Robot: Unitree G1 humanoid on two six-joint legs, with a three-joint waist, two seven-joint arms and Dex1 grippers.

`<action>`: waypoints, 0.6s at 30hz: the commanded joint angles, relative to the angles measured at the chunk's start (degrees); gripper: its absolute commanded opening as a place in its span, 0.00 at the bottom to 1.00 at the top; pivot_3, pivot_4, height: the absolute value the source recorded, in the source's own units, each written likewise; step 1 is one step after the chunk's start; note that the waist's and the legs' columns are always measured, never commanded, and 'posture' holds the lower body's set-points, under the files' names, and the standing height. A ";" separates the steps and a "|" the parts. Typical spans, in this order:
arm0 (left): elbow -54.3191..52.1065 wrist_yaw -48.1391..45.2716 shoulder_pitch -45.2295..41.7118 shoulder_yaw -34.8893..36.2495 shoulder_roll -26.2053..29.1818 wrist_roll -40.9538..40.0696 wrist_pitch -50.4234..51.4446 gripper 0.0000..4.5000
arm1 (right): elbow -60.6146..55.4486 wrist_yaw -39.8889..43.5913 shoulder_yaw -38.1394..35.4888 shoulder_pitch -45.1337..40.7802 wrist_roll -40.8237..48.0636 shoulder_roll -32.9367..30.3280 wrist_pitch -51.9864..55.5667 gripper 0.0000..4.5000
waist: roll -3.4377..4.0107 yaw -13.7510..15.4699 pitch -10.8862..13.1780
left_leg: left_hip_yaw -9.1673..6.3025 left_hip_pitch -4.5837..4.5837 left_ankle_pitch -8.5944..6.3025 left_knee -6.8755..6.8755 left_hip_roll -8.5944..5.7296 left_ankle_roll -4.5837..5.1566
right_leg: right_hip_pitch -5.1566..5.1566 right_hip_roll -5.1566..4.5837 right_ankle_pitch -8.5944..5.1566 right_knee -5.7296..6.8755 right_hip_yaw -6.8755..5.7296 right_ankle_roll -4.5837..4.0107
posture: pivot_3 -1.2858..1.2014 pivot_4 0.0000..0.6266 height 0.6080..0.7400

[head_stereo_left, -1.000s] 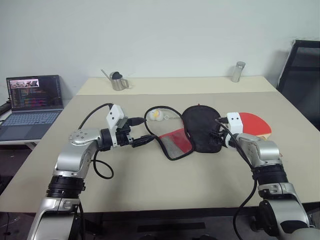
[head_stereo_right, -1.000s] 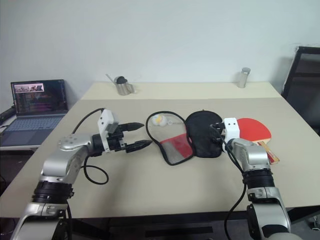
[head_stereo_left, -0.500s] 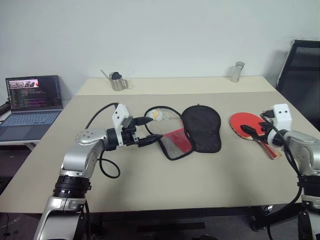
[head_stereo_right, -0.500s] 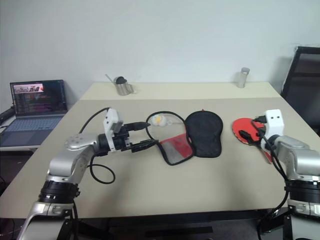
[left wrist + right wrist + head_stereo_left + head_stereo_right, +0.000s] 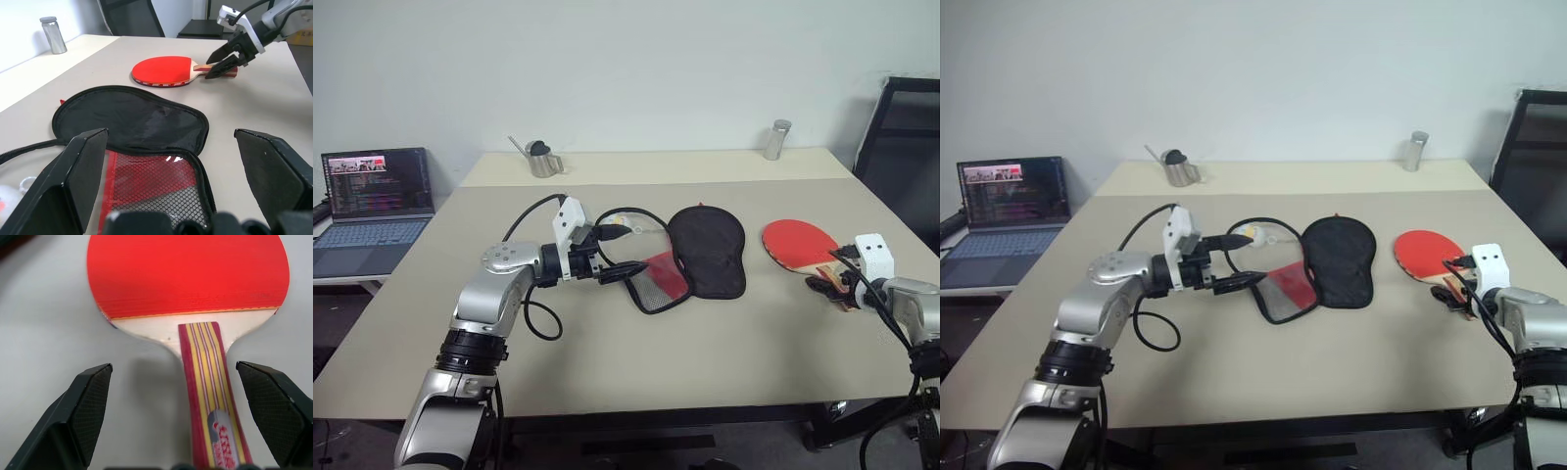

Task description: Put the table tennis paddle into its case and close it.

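The round red-faced table tennis paddle with striped wooden handle lies flat, well right of the unzipped black-and-red fabric case. We hold our right gripper spread wide astride its handle, grasping nothing; our left gripper, equally spread and empty, hovers at the case's left edge.

Count on the tabletop: one table tennis paddle, one opened case, one small metal pitcher, one metal canister. One laptop alongside. Two end effectors: left, right.
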 commanded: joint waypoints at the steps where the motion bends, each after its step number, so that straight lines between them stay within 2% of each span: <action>1: -0.43 -0.18 -1.80 0.68 0.29 0.06 -1.09 1.00 | 4.22 1.88 1.06 -3.37 -1.66 -0.71 -3.60 0.99 | 0.00 -0.01 0.00 | 0.01 0.00 0.00 0.00 0.00 0.00 | 0.00 0.00 0.00 0.00 0.00 0.00 | 0.52 0.24 1.00; 12: -1.10 0.40 -1.07 1.06 0.97 0.46 -0.90 1.00 | 24.56 7.61 4.70 -14.62 -5.96 -0.98 -7.17 0.99 | -0.01 -0.04 0.01 | 0.02 0.00 0.00 -0.01 0.00 0.00 | 0.00 0.00 0.00 0.01 0.02 0.00 | 0.52 0.24 1.00; 15: -1.44 0.70 -0.73 1.17 1.22 0.47 -0.80 1.00 | 27.07 7.51 4.55 -15.82 -6.38 -0.61 -7.70 0.85 | -0.01 -0.05 0.01 | 0.02 0.00 0.00 0.01 0.00 0.00 | 0.01 0.00 0.01 0.01 0.02 0.00 | 0.52 0.24 1.00; 18: -1.71 1.03 -0.26 1.38 1.61 0.52 -0.76 1.00 | 27.33 8.08 5.11 -15.76 -6.81 -0.16 -7.32 0.62 | -0.01 -0.07 0.01 | 0.02 0.01 0.00 0.01 0.00 0.00 | 0.01 0.00 0.01 0.03 0.02 0.00 | 0.52 0.24 1.00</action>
